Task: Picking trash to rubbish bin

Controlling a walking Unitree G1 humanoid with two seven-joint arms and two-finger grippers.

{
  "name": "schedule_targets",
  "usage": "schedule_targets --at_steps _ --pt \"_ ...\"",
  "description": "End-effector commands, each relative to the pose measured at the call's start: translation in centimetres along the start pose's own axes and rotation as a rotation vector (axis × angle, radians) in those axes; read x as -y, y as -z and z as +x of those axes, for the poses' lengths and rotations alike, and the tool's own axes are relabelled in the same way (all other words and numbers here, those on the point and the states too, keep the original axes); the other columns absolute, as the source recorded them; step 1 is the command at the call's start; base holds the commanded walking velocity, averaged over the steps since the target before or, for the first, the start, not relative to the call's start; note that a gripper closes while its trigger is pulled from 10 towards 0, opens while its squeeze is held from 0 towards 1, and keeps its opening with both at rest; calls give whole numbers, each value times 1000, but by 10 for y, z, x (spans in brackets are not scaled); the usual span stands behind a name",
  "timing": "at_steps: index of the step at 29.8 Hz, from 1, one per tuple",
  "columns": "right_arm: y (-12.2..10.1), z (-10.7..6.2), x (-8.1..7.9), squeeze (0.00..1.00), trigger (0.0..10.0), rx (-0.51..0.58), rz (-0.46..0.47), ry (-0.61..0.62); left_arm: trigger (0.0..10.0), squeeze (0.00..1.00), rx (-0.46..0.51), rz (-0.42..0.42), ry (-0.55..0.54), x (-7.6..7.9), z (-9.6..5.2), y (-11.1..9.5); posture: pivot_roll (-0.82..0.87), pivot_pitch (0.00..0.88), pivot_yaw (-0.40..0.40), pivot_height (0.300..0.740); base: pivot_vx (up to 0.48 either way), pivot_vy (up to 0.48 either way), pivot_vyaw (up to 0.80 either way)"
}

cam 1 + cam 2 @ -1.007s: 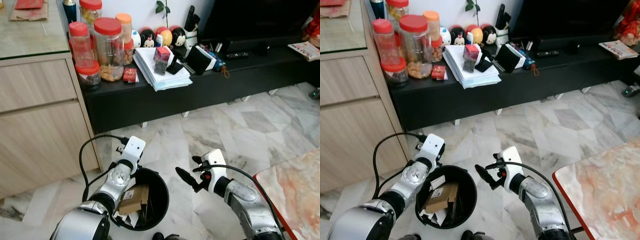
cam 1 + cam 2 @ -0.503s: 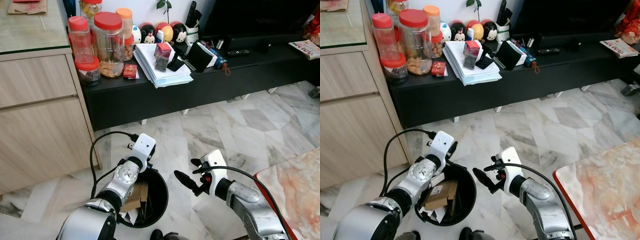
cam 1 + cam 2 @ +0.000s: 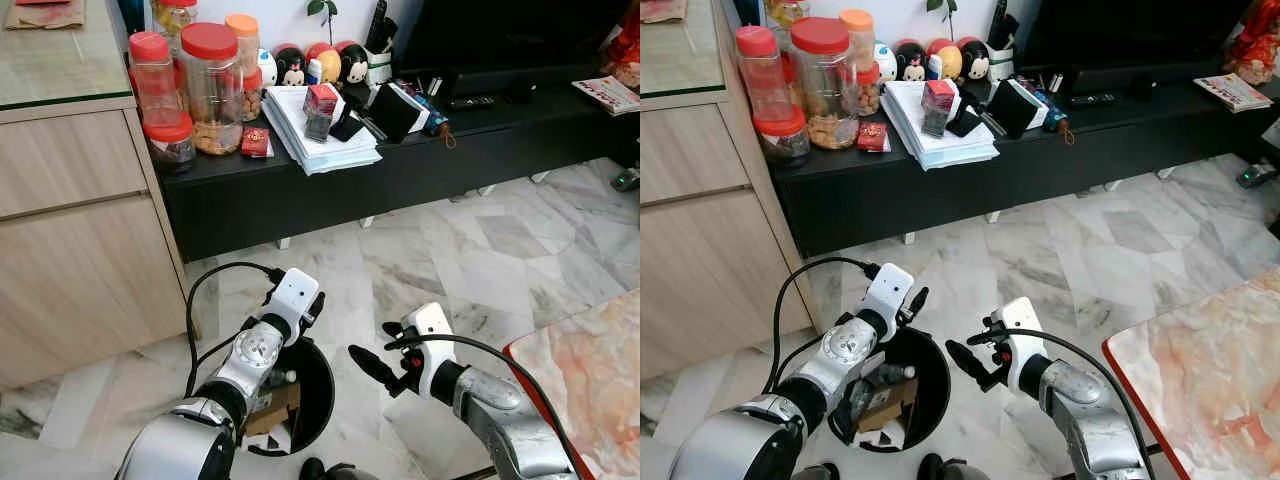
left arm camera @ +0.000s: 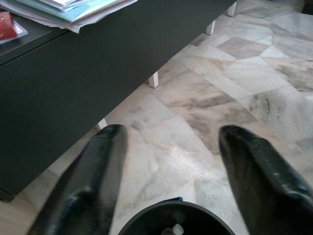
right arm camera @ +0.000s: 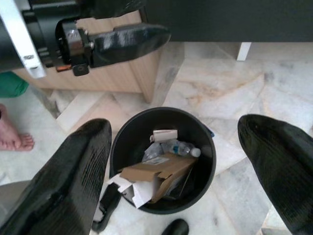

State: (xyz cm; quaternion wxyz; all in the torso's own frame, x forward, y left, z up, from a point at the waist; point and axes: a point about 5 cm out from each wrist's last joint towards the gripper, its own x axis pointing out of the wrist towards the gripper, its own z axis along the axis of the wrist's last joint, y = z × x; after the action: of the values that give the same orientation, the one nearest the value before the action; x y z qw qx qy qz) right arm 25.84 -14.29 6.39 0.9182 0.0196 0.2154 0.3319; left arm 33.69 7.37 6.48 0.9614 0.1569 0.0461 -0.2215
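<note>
The bin (image 5: 164,161) stands on the marble floor (image 3: 470,250) just beside the wooden cabinet (image 3: 75,230), at the robot's feet, and it already holds trash: a folded cardboard piece (image 5: 159,172), a small plastic bottle (image 5: 178,147) and scraps of white paper, lying loose, some of it reaching up to the rim. The left gripper (image 3: 912,300) hangs over the bin's far edge with its fingers spread and nothing between them, which reads as a drop just made or an arm lifting clear. The right gripper (image 3: 372,368) sits just beside the bin on the other side, its fingers also wide apart and empty, pointed down toward the opening, so its wrist camera looks straight into the bin. A bare foot (image 5: 14,139) of a person shows on the floor near the cabinet. Further off, the low black TV bench (image 3: 400,170) carries jars (image 3: 212,85) with red lids, a small red packet (image 3: 255,143), a stack of papers (image 3: 320,135) and round figurines (image 3: 322,63); these look like household things kept there, not trash. No brand or writing can be read: the label on the cardboard and the print on the red packet are too small to make out.
</note>
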Motion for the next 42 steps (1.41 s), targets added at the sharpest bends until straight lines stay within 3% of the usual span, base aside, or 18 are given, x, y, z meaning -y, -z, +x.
schedule_targets --at_steps 1,2,5,9,10,18,21,25,27,31,33,42 --pt "-1 -4 3 0 10000 8 -5 25 10000 1000 3 3 30 7 1 -1 -42 205 -212 740 0 0 0" --pt "-2 -4 5 0 10000 15 -18 37 10000 0 -3 7 30 7 0 1 -38 202 -208 740 0 0 0" --pt "1 -2 19 0 10000 61 -62 152 10000 0 -52 -1 -6 4 -11 19 -24 197 -201 740 0 0 0" --pt "14 -5 37 0 10000 75 -42 288 10000 0 -149 -52 -105 -8 -30 49 -2 190 -193 740 0 0 0" --pt "26 -7 46 0 10000 45 -11 352 10000 0 -216 -72 -172 -17 -43 66 8 187 -192 740 0 0 0" --pt "73 -18 58 0 10000 -90 48 451 10000 0 -366 -87 -295 -31 -82 107 30 178 -187 740 0 0 0" --pt "97 -28 62 0 10000 -149 94 510 10000 0 -509 -77 -348 -34 -103 129 36 168 -182 740 0 0 0" --pt "127 -46 64 0 10000 -247 163 622 10000 0 -616 -148 -407 -35 -123 146 39 161 -180 740 0 0 0" --pt "133 -49 64 0 10000 -273 176 641 10000 0 -629 -156 -408 -34 -125 148 44 157 -178 740 0 0 0" --pt "151 -57 56 0 10000 -320 250 675 10000 0 -686 -198 -400 -27 -135 158 46 153 -177 740 0 0 0" --pt "165 -60 45 0 10000 -334 333 686 10000 0 -740 -257 -416 -21 -146 166 50 151 -176 740 0 0 0" --pt "179 -64 37 0 10000 -347 403 735 10000 0 -782 -292 -410 -12 -158 175 57 143 -172 740 0 0 0"
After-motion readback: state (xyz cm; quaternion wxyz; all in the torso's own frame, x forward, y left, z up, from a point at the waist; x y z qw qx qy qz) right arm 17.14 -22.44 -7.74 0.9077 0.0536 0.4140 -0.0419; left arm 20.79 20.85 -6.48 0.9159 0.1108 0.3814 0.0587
